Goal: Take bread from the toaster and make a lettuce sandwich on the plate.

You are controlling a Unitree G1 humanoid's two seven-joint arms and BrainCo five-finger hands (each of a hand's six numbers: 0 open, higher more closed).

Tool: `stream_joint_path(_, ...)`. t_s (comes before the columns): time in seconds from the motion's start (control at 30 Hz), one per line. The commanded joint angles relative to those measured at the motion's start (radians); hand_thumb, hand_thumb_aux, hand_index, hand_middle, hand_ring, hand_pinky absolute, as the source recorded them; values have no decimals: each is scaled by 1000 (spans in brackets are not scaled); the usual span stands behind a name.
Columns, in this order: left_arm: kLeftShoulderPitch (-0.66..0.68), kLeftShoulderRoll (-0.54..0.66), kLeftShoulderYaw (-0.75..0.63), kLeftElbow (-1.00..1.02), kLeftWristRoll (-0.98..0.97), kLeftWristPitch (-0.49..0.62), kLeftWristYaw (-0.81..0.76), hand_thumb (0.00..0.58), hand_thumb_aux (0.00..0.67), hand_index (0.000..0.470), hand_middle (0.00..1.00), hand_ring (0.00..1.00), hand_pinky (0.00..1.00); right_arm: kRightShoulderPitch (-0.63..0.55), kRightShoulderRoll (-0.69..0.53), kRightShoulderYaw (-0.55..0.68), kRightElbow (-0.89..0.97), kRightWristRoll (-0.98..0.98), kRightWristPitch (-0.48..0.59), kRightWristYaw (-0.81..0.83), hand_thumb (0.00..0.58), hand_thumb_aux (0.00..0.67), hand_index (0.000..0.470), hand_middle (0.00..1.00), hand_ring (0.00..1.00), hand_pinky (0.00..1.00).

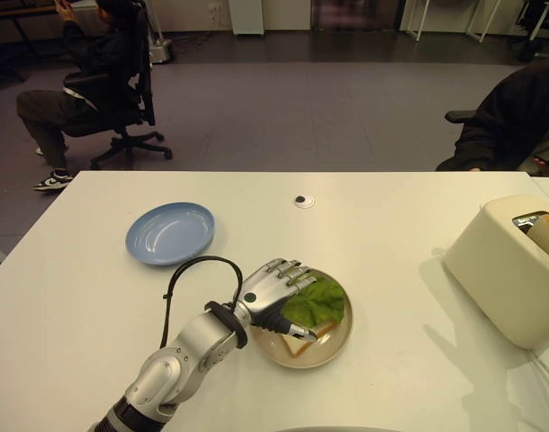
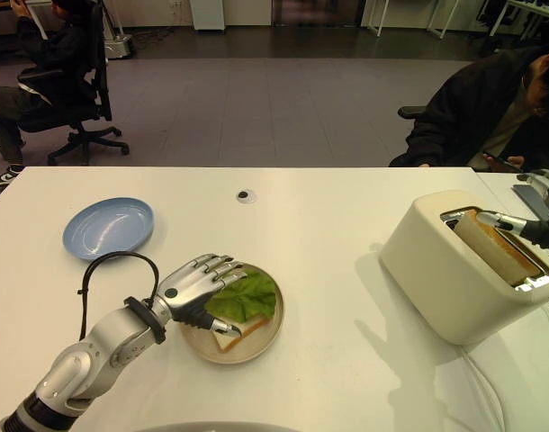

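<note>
currently, l. hand [image 2: 198, 290] sits over the left half of the tan plate [image 2: 267, 335], which serves as ref. point for all positions below. fingers [image 2: 222, 267] are open and held just above the left edge of the lettuce leaf [image 2: 247, 297]; the thumb is on the near side, apart from the fingers, so the leaf edge is not pinched. the leaf lies on a toast slice [image 2: 228, 339] inside the plate and covers most of it; one pale corner w/ crust shows at the plate's near side. a black cable [image 2: 102, 265] loops up from the l. wrist, left of the plate.

the cream toaster [image 2: 432, 265] stands on the white table [image 2: 346, 216] well to the right of the plate, apart from it. a second bread slice [image 2: 498, 249] stands in its slot, top edge above the housing. r. hand [image 2: 526, 226] is at that slot, farther right of the plate, touching the slice's top end; its fingers are spread.

an empty blue plate [image 2: 108, 227] lies left of and beyond the tan plate, not touching it. a small round table grommet [image 2: 246, 194] sits straight beyond the tan plate.
</note>
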Motion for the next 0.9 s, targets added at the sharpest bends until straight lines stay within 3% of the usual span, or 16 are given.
stream_joint_path(0.03,-34,-43,99,-44,-141,38,-31,0,0,0,0,0,0,35,5,73,50,-23,-5,27,343,242,170,0,0,0)
stream_joint_path(0.1,-56,-52,150,-70,-196,54,-41,0,0,0,0,0,0,33,9,102,71,-24,-3,24,436,336,236,0,0,0)
stream_joint_path(0.17,-83,-49,203,-82,-231,65,-45,0,0,0,0,0,0,35,24,138,82,-22,-3,19,480,391,275,0,0,0)
stream_joint_path(0.2,-96,-47,227,-85,-248,69,-47,0,0,0,0,0,0,37,30,152,81,-23,-2,15,550,518,363,0,0,0)
stream_joint_path(0.23,-114,-43,255,-84,-263,75,-46,0,0,0,0,0,0,36,35,161,79,-22,-2,7,580,670,470,0,0,0)
stream_joint_path(0.37,-153,-38,343,-60,-320,86,-30,0,0,0,0,0,0,-17,50,152,42,-9,5,-48,580,670,470,0,0,0)
stream_joint_path(0.6,-137,-37,362,46,-336,62,9,0,0,0,0,0,0,-152,61,59,-37,74,15,-109,580,670,470,0,0,0)
stream_joint_path(0.77,-137,-53,358,84,-347,61,31,0,0,0,0,0,0,-271,123,45,-133,284,50,-47,580,670,470,0,0,0)
stream_joint_path(0.9,-144,-64,347,97,-353,64,42,0,0,0,0,0,0,-351,191,78,-229,513,176,44,580,670,470,0,0,0)
